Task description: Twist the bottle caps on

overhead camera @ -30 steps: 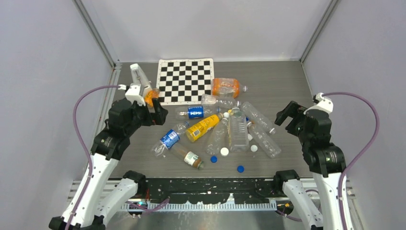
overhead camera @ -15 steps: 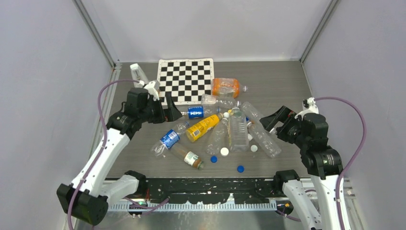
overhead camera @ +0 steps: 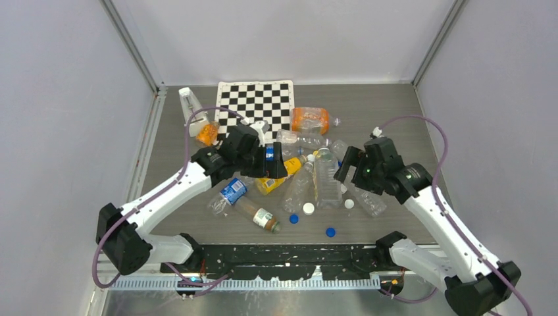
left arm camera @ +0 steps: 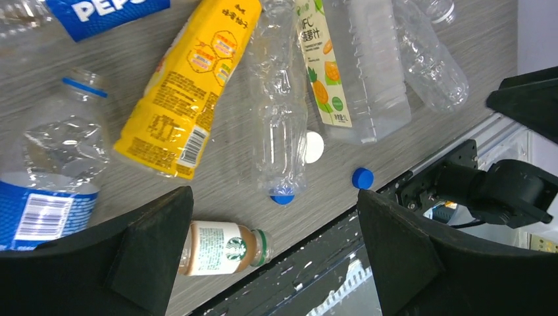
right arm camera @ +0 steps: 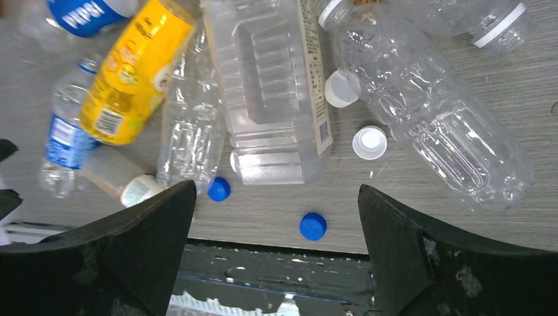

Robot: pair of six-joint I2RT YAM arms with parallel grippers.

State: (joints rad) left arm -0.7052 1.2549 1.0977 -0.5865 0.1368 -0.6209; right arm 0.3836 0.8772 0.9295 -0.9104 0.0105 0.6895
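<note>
Both my arms reach over the heap of bottles on the counter (overhead camera: 395, 112), a grey surface with a fine lengthwise grain.

Fingers: my left fingers (left arm camera: 151, 257) are matte black wedges, spread wide, with nothing between them. My right fingers (right arm camera: 141, 253) are of the same make, also spread wide and holding nothing.

Bottle caps, as found:
- Near blue cap (right arm camera: 313, 226): round, with a ribbed rim. It lies alone close to the counter's near edge, apart from the bottles.
- Left blue cap (right arm camera: 219, 189): it lies at the near end of the crumpled clear bottle (right arm camera: 191, 131). I cannot tell whether the two touch.
- Upturned white cap (right arm camera: 369, 143): hollow side up, between the square ribbed bottle (right arm camera: 276, 85) and the large clear bottle (right arm camera: 434, 118).
- Second white cap (right arm camera: 342, 88): farther back in the same gap, tilted and close against the square ribbed bottle.
- Flat white cap (left arm camera: 314, 147): between the crumpled clear bottle and the square ribbed one.

Other items: the yellow-labelled bottle (left arm camera: 184, 85) is smooth-sided and lies slanted to the left of the crumpled one. The Pepsi bottle (left arm camera: 105, 10) lies beyond it. The small Starbucks bottle (left arm camera: 220, 247) lies near and to the left. The checkerboard mat (overhead camera: 255, 110) lies flat at the far side.
</note>
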